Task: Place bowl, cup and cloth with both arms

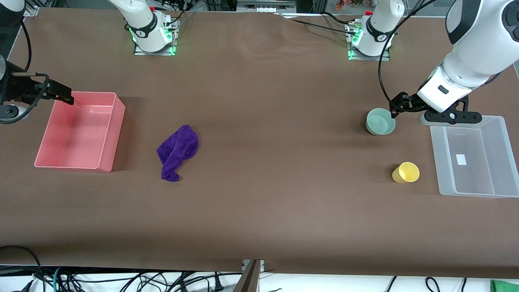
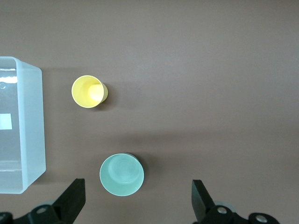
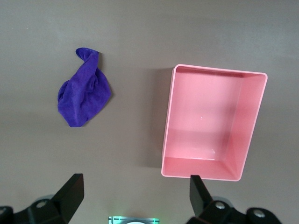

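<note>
The mint-green bowl (image 1: pixel 380 121) stands upright toward the left arm's end of the table; it also shows in the left wrist view (image 2: pixel 121 174). The yellow cup (image 1: pixel 406 172) stands upright nearer the front camera, beside the clear bin; it shows in the left wrist view too (image 2: pixel 88 91). The purple cloth (image 1: pixel 178 151) lies crumpled beside the pink bin, and shows in the right wrist view (image 3: pixel 84 95). My left gripper (image 1: pixel 395 106) (image 2: pixel 138 198) is open and empty, up in the air beside the bowl. My right gripper (image 1: pixel 65 96) (image 3: pixel 135 192) is open and empty, high beside the pink bin.
A pink bin (image 1: pixel 109 134) (image 3: pixel 168 126) stands empty toward the right arm's end. A clear plastic bin (image 1: pixel 436 158) (image 2: pixel 32 140) stands empty at the left arm's end. A brown mat covers the table.
</note>
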Controlling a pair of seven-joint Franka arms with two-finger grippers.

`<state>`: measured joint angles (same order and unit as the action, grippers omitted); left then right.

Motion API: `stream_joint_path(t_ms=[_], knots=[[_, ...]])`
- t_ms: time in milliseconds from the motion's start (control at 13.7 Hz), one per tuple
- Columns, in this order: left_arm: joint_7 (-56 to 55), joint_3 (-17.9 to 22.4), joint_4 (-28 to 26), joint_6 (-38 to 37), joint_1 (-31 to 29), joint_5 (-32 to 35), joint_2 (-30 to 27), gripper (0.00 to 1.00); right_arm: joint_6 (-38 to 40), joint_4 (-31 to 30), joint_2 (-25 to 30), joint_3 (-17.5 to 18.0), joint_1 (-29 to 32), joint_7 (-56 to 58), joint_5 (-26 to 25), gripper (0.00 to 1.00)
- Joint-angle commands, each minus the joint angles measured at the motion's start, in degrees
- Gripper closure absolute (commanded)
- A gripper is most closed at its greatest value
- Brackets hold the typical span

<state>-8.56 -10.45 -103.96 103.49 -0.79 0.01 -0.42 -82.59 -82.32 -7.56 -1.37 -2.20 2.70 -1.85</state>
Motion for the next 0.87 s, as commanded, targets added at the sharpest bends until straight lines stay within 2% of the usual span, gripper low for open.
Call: stream_joint_path(t_ms=[0,219,801], knots=[[-0.41,0.17,1.03,-3.61,0.70,-1.33,-0.19,0.00,0.06,1.11,-0.26,0.05,0.36,0.73,0.97,0.00],[-0.50,0.17,3.14,-3.99,0.78,-1.33,1.12,0.00,-0.11,1.11,-0.26,0.23,0.36,0.73,0.97,0.00],[-0.32,0.34,2.27,-4.43,0.70,-1.33,1.21,0.00,-0.20,1.11,-0.26,0.14,0.36,0.73,0.97,0.00]])
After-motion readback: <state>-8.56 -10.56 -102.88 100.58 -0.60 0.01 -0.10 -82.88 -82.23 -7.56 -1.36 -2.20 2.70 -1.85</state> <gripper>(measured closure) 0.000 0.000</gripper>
